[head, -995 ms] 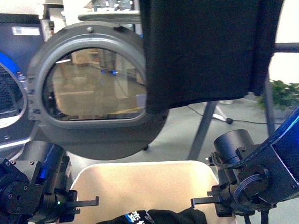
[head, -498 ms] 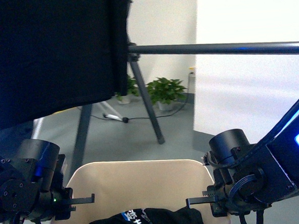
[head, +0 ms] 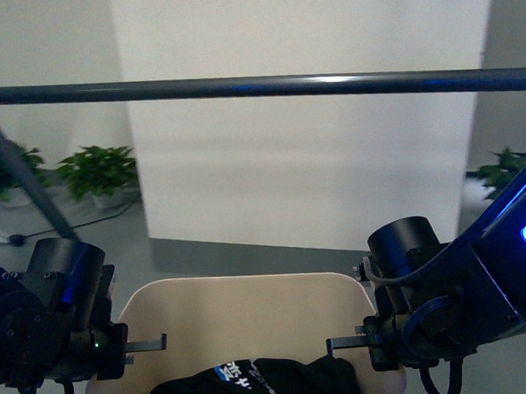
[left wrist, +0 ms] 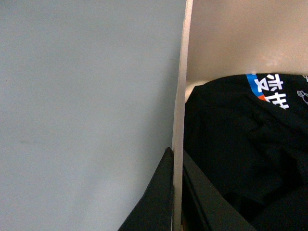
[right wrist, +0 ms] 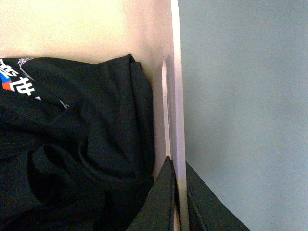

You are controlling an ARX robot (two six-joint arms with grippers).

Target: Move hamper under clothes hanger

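The beige hamper (head: 242,292) sits low in the front view, straight below the clothes hanger's long dark bar (head: 256,86). One splayed leg (head: 16,181) shows at the left. A black garment with blue and white print (head: 256,383) lies in the hamper. My left gripper (head: 120,347) is shut on the hamper's left rim. My right gripper (head: 370,340) is shut on its right rim. In the left wrist view the gripper (left wrist: 175,153) pinches the thin rim (left wrist: 181,86). In the right wrist view the gripper (right wrist: 177,162) pinches the rim (right wrist: 175,72) beside the garment (right wrist: 72,144).
A white wall panel (head: 306,176) stands behind the bar. Potted plants sit on the grey floor at the back left (head: 96,171) and far right (head: 504,169). Grey floor (left wrist: 86,110) lies outside the hamper on both sides.
The view has swung right, from the dryer door and the hanging black cloth to the bare bar. The hamper came along, still held by both grippers.
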